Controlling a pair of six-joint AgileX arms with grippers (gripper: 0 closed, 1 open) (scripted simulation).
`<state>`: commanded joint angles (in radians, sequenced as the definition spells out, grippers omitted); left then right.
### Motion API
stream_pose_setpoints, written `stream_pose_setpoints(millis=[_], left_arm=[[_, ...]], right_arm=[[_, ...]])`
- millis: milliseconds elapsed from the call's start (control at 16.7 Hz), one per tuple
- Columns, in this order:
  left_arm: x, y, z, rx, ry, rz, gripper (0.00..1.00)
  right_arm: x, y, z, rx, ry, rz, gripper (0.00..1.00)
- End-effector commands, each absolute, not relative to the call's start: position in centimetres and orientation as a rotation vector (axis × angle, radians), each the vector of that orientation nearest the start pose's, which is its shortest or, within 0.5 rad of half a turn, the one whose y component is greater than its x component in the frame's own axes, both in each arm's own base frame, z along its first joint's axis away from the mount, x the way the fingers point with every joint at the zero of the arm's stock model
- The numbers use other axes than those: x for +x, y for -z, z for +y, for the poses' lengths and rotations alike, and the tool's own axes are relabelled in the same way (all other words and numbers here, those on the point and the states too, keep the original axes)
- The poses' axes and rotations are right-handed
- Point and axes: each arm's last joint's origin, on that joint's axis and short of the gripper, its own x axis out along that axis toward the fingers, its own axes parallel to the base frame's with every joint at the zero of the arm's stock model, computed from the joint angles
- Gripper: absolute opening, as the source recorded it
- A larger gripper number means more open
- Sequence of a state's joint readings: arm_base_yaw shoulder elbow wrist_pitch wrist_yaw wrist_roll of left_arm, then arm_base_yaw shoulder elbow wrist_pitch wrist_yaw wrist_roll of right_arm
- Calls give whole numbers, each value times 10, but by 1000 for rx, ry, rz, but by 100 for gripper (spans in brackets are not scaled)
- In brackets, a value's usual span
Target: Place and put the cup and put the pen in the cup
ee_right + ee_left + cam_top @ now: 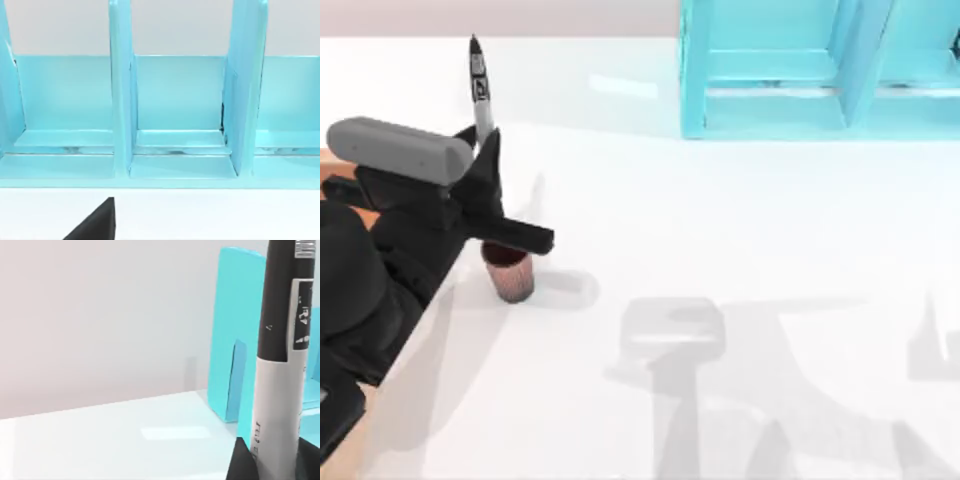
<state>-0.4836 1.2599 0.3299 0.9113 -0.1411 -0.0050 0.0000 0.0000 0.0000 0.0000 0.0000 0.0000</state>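
1. The left tool (pixel 480 165), at the table's (pixel 740 250) far left, is clamped on the pen (pixel 480 85), long axis upright.
2. The cup (pixel 508 272) stands on the table directly below the left tool.
3. Lower the pen straight down.

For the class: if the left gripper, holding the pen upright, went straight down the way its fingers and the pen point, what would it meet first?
Most likely the cup. In the top view the left gripper holds the pen upright, and the cup stands on the table just below it. Depth is unclear, so the pen's lower end might instead catch the rim or miss the cup.
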Motion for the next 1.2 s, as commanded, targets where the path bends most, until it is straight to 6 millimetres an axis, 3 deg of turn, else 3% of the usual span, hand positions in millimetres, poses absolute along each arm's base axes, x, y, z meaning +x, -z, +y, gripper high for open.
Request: stream_pose_setpoints(millis=[240,420,780,1200], left_arm=[[185,-182,-89,-26,325,-116,0],[178,-180,-85,-28,324,-148,0],[181,-181,-87,-29,331,-151,0],[212,-168,-97,-25,328,-140,0]], right_arm=[[106,-160,-1,0,0,0,100],[106,-160,-1,0,0,0,100],[106,-160,-1,0,0,0,100],[106,-160,-1,0,0,0,100]])
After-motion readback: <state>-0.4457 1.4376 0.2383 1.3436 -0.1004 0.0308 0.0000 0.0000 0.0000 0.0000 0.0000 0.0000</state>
